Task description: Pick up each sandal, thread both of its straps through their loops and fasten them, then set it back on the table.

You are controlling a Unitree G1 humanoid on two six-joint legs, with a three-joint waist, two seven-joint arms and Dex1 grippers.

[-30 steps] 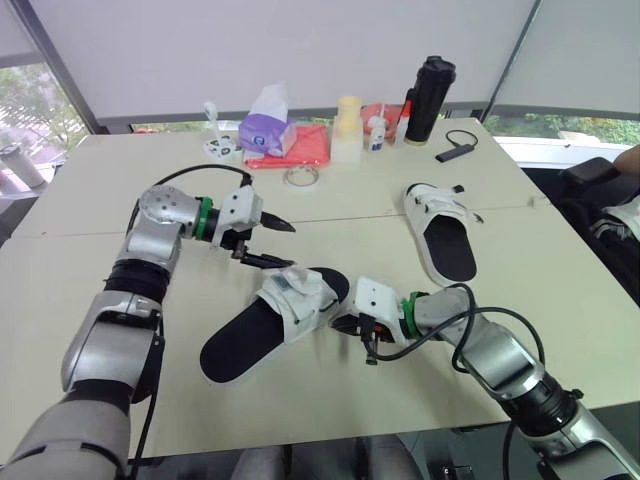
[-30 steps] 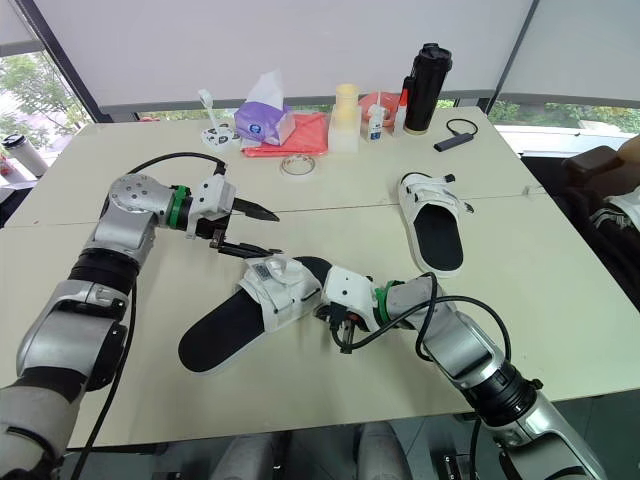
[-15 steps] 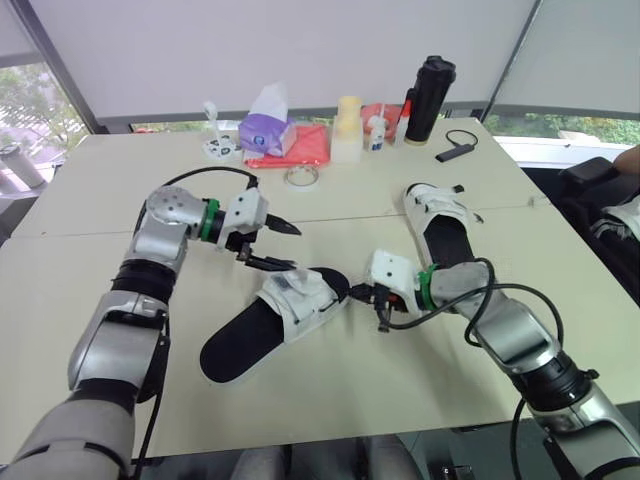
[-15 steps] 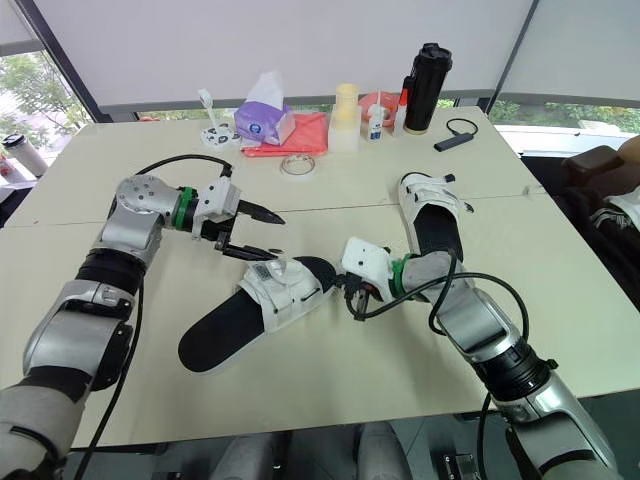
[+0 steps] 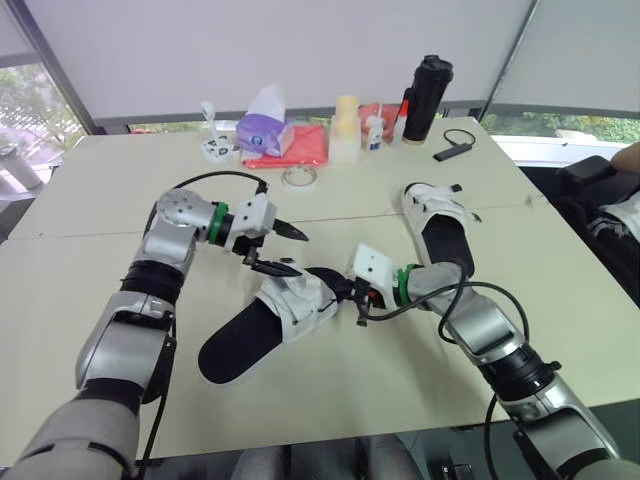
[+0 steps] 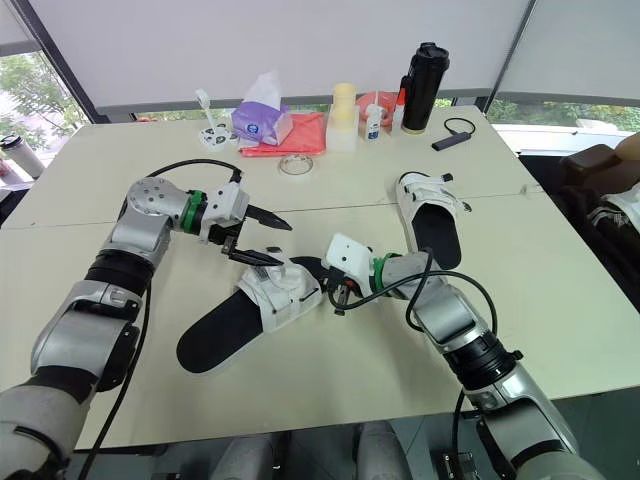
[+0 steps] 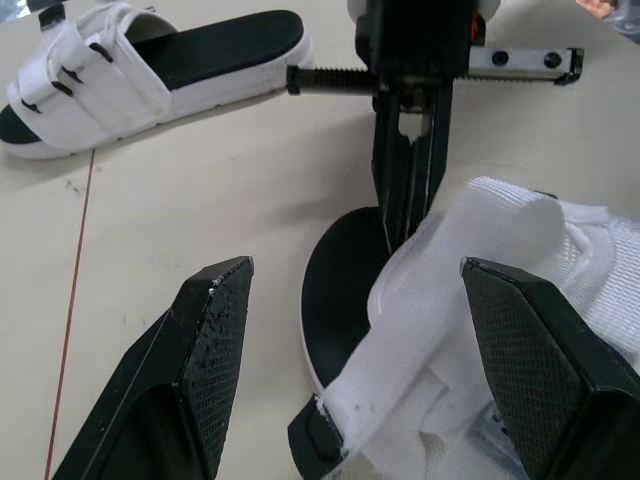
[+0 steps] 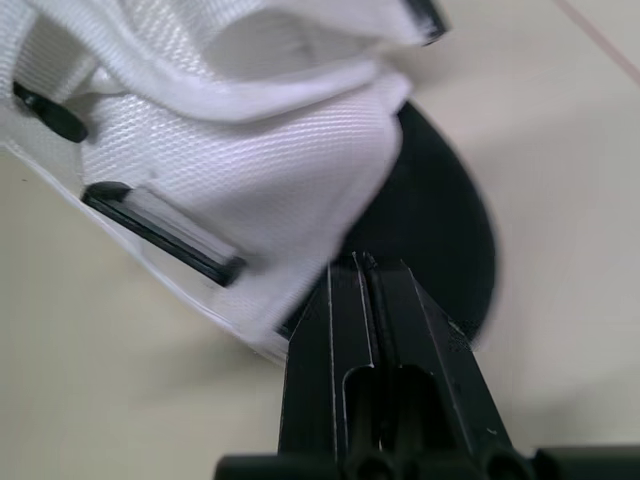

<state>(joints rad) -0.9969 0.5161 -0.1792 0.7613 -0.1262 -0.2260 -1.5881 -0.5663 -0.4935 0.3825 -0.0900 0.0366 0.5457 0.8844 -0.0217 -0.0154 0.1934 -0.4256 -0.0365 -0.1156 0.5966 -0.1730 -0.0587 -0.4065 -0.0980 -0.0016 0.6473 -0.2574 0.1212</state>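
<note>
The near sandal (image 5: 262,325) has a black sole and loose white straps (image 7: 480,260) and lies on the table in front of me. My left gripper (image 5: 298,253) is open and hovers just above and behind the straps, one finger (image 7: 215,350) on each side in the left wrist view. My right gripper (image 5: 341,292) is shut, and its fingertips (image 8: 360,265) press against the sandal's edge where the white strap meets the black sole. The second sandal (image 5: 440,225) rests flat further right.
Along the far edge stand a purple tissue box (image 5: 265,130), a red cloth (image 5: 300,148), a tape roll (image 5: 300,177), a pale container (image 5: 346,130), a small bottle (image 5: 374,132) and a black flask (image 5: 427,85). A black cable (image 5: 455,147) lies to their right.
My right gripper swung away from the table's front edge and came in against the sandal's strap end. The left gripper edged right, closer over the straps.
</note>
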